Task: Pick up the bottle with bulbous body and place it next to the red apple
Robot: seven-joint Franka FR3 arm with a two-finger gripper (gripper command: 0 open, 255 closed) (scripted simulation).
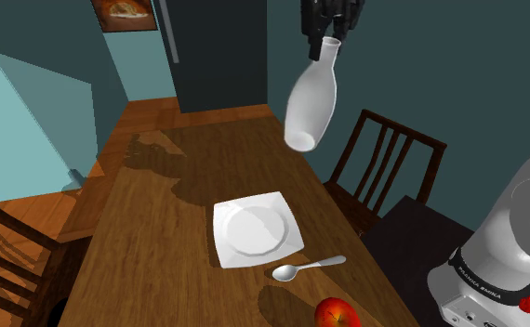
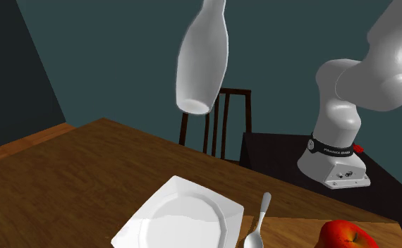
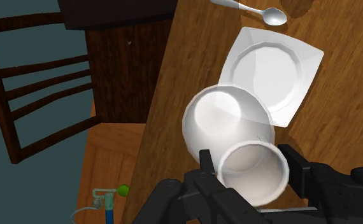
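A plain white bottle (image 1: 311,98) with a bulbous body hangs high over the table, tilted, its neck up. My black gripper (image 1: 329,35) is shut on that neck. In the second exterior view the bottle (image 2: 202,60) floats above the table's far edge. The wrist view looks down past the bottle (image 3: 232,127), whose mouth sits clasped between my fingers (image 3: 207,160). A red apple (image 1: 337,314) lies at the table's near end, also seen as the apple (image 2: 345,234) at the second exterior view's lower right.
A white square plate (image 1: 256,228) lies mid-table with a metal spoon (image 1: 308,268) just nearer the apple. The wooden table (image 1: 152,232) has a dark chair (image 1: 384,167) on the shoulder view's right and another chair (image 1: 7,251) on its left. My stand (image 1: 421,241) is dark.
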